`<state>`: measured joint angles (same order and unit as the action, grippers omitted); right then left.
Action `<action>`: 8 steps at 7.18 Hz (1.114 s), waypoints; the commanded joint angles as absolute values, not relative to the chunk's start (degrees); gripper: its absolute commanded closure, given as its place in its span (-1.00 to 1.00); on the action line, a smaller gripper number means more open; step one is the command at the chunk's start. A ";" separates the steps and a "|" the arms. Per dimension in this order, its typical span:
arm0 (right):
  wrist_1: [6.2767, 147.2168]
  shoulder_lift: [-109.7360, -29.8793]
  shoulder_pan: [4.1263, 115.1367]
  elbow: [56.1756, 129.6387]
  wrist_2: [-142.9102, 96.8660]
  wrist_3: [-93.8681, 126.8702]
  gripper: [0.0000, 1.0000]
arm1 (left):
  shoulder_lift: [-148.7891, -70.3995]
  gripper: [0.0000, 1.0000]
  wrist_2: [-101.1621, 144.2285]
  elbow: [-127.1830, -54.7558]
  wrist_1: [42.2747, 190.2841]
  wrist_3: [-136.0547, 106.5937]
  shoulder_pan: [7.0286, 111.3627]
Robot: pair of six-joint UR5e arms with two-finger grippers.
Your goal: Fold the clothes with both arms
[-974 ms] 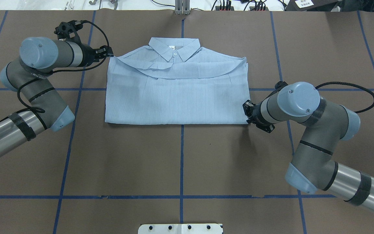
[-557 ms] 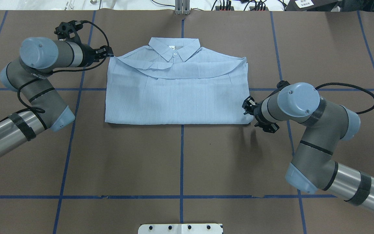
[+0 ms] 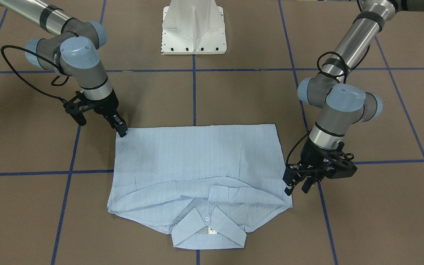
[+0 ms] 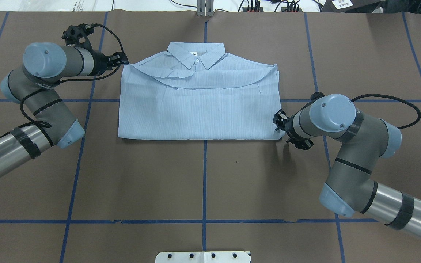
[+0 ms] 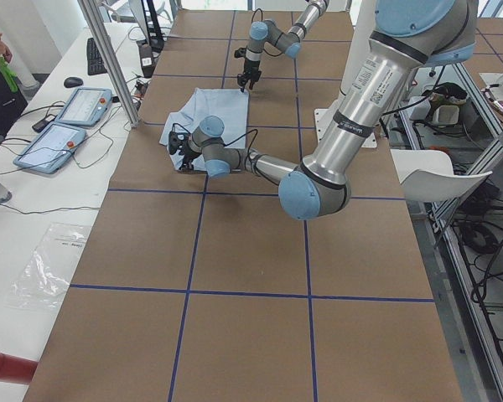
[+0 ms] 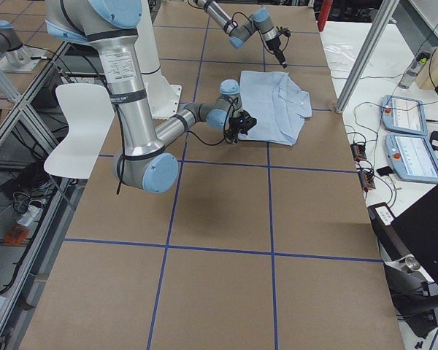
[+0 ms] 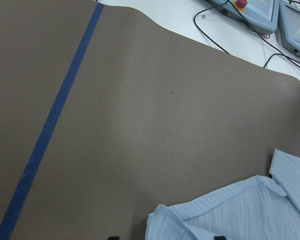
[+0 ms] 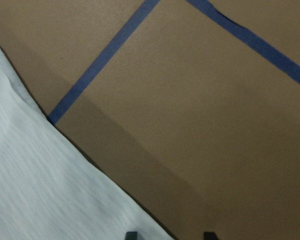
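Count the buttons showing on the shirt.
1: a small white button where the collar of the shirt closes, at its far edge from the robot. More may be hidden under the folds.

Your overhead and front cameras faced each other, sharing the shirt (image 4: 199,106); end cameras stood far, wrist cameras close.

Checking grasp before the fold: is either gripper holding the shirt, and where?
Neither: left gripper and right gripper sit open at opposite corners of the shirt.
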<state>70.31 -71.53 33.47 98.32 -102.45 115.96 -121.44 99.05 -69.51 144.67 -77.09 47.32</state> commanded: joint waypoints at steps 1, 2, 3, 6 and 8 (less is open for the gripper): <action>70.31 -71.28 33.49 97.91 -102.57 115.67 0.75 | -121.38 -0.40 99.05 -69.52 144.67 -76.99 47.29; 70.23 -71.28 33.49 98.08 -102.74 115.40 1.00 | -121.38 -0.40 99.05 -69.52 144.67 -76.91 47.29; 70.22 -71.28 33.66 98.61 -103.18 115.31 1.00 | -121.38 -0.40 99.05 -69.52 144.67 -76.90 47.29; 70.49 -74.07 34.10 104.38 -105.29 115.66 1.00 | -121.38 -0.40 99.05 -69.61 144.67 -77.08 47.29; 73.20 -85.36 31.66 117.52 -109.30 115.93 1.00 | -121.38 -0.40 99.23 -70.13 144.67 -77.26 47.29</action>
